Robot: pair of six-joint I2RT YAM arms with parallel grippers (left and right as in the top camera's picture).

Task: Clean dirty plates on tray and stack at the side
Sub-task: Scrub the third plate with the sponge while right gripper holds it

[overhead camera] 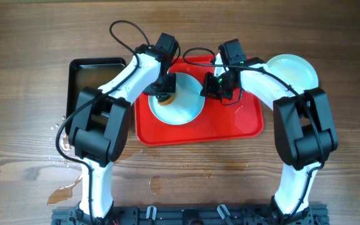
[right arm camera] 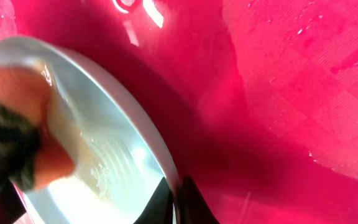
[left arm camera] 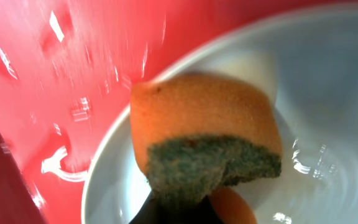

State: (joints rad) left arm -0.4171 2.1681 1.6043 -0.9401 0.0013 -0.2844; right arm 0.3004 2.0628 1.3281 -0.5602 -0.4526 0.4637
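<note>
A pale blue-white plate (overhead camera: 181,106) lies on the red tray (overhead camera: 230,125). My left gripper (overhead camera: 164,94) is shut on an orange sponge with a dark green scouring side (left arm camera: 204,134) and presses it on the plate's left part (left arm camera: 328,93). My right gripper (overhead camera: 212,89) is shut on the plate's right rim (right arm camera: 169,180), one finger on each side, with the tray (right arm camera: 278,93) beneath. The sponge also shows in the right wrist view (right arm camera: 11,118). Another plate (overhead camera: 292,70) lies on the table to the right of the tray.
A black tray (overhead camera: 86,78) stands left of the red tray. Puddles of brownish water (overhead camera: 64,190) lie on the wooden table at the front left. Black cables loop above both wrists at the back.
</note>
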